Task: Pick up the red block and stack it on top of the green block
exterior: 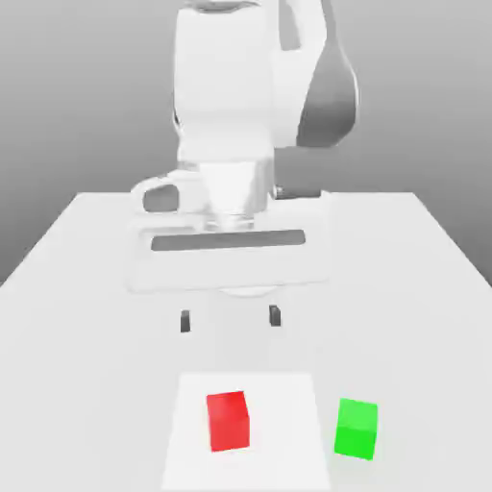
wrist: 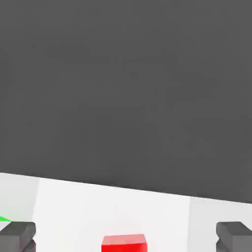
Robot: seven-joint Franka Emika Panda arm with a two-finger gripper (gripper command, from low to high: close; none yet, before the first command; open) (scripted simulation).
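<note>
White and bare, the surface (exterior: 86,250) spreads under a plain grey backdrop, with a slightly brighter square patch (exterior: 288,394) marked on it. Above it hangs the gripper (exterior: 230,319), its two dark fingers (exterior: 184,322) spread wide and pinching nothing, well clear of the surface. The red block (exterior: 229,421) sits on the patch, below the gripper and nearer the exterior camera, roughly in line with the gap between the fingers; in the hand view its top face (wrist: 124,242) shows between the two fingertips (wrist: 17,235). The green block (exterior: 356,430) rests just beside the red one, off to the gripper's side toward the exterior view's right, the two apart and not touching. Nothing is lifted yet, so the reach is still to come. The red block looks like a small rigid cube, probably light, with smooth matte faces that should neither crush nor slip much. Two opposite upright faces, taken around mid-height with the fingers square to them, look like the best hold, leaving its underside free for stacking.
</note>
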